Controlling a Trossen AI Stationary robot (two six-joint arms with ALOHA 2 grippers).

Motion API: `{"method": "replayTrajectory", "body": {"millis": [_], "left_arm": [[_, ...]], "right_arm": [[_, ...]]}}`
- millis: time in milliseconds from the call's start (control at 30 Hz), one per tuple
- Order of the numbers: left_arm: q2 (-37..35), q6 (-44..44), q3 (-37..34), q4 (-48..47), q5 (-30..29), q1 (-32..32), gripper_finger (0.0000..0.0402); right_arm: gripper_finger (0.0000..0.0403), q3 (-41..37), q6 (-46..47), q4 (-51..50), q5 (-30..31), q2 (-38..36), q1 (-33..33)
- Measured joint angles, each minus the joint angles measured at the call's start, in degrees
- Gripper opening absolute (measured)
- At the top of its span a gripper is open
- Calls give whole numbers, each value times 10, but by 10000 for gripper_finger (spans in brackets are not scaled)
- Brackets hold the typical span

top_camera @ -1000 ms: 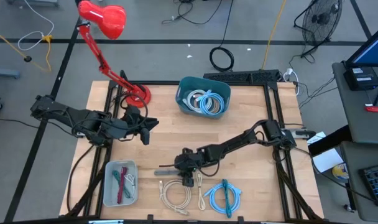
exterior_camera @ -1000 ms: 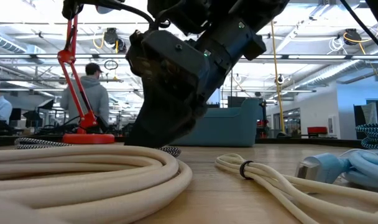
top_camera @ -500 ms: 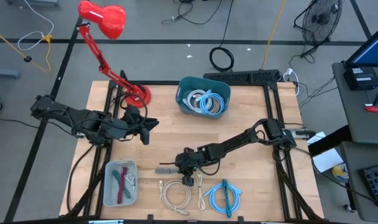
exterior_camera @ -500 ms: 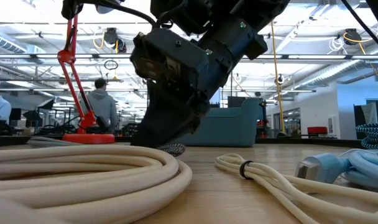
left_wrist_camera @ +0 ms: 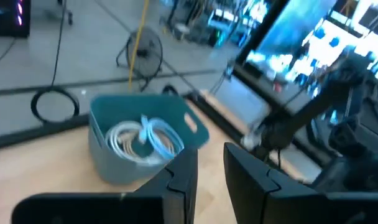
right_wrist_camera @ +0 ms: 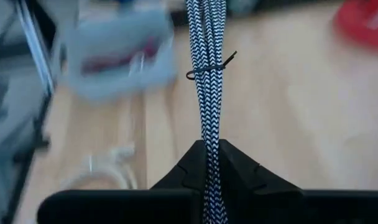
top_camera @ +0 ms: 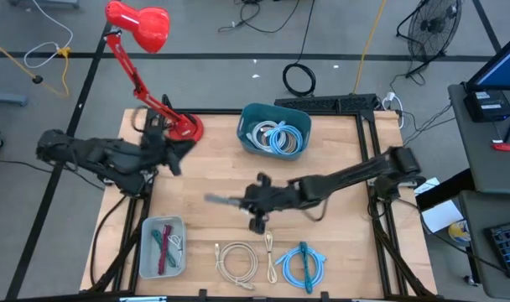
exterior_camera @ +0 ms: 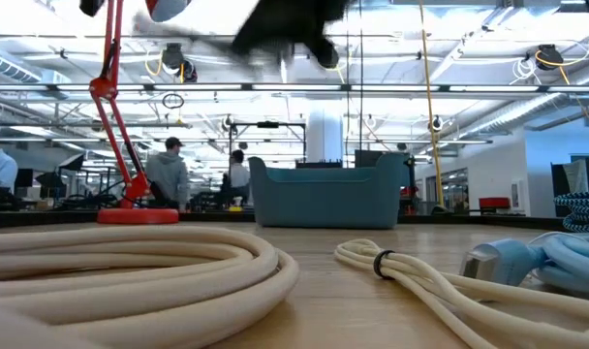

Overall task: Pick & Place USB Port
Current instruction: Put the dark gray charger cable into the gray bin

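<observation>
A black-and-white braided USB cable bundle [right_wrist_camera: 206, 56], tied with a black twist tie [right_wrist_camera: 207, 67], sticks out toward the table's left from my right gripper [top_camera: 248, 200], which is shut on it above the table's middle. In the low view this gripper [exterior_camera: 285, 21] is a dark blur at the top. My left gripper [top_camera: 173, 147] hovers at the far left beside the red lamp's base [top_camera: 184, 127]; its fingers [left_wrist_camera: 176, 177] stand slightly apart with nothing between them. The blue bin [top_camera: 274, 130] holds coiled cables. My right gripper pinches the braided bundle [right_wrist_camera: 209, 152] between its two fingers, near one end of the bundle. The fingers come from the table's right, slanting down, and the bundle runs on past them along their line. The bundle [top_camera: 217, 200] is lifted clear of the table.
A grey tray [top_camera: 161, 246] with red and green cables sits at the near left. A cream coil [top_camera: 236, 260], a thin white cable [top_camera: 270, 245] and a blue cable [top_camera: 301, 264] lie along the near edge. The red lamp [top_camera: 139, 23] leans over the far left corner.
My right gripper has risen from the table and gone a little toward the far edge, taking the braided bundle with it, lifted clear. My left gripper has drawn back toward the far left, nearer the lamp's base, and risen slightly.
</observation>
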Motion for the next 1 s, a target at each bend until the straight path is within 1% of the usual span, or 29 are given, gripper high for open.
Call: {"method": "replayTrajectory", "body": {"millis": [100, 167, 200, 267, 367, 500, 567, 633, 733, 900, 1000], "left_arm": [[-39, 20, 0, 1, -3, 5, 78], [-52, 34, -1, 21, 11, 9, 78], [-53, 44, -4, 45, 24, 9, 78], [-51, 69, -23, 99, 71, 10, 78], [-30, 107, -72, 242, 140, 9, 78], [22, 124, -147, 462, 209, 20, 78], [55, 123, -167, 558, 257, 35, 79], [91, 121, -168, 633, 303, 50, 83], [132, 118, -153, 680, 334, 66, 106], [177, 106, -118, 686, 388, 94, 165], [195, 105, -98, 684, 400, 102, 184]], "right_arm": [[18, 0, -1, 7, 51, -63, 1], [18, 0, -3, 25, 78, -99, 1], [18, 1, -6, 31, 90, -115, 1], [17, 1, -14, 40, 107, -142, 1], [17, 1, -21, 52, 111, -170, 1], [17, 1, -25, 66, 114, -192, 3], [17, 1, -27, 65, 123, -196, 6], [17, 1, -28, 67, 123, -195, 7], [17, 1, -28, 79, 122, -194, 10], [17, 1, -27, 90, 121, -193, 13], [17, 1, -27, 90, 122, -193, 12]]}}
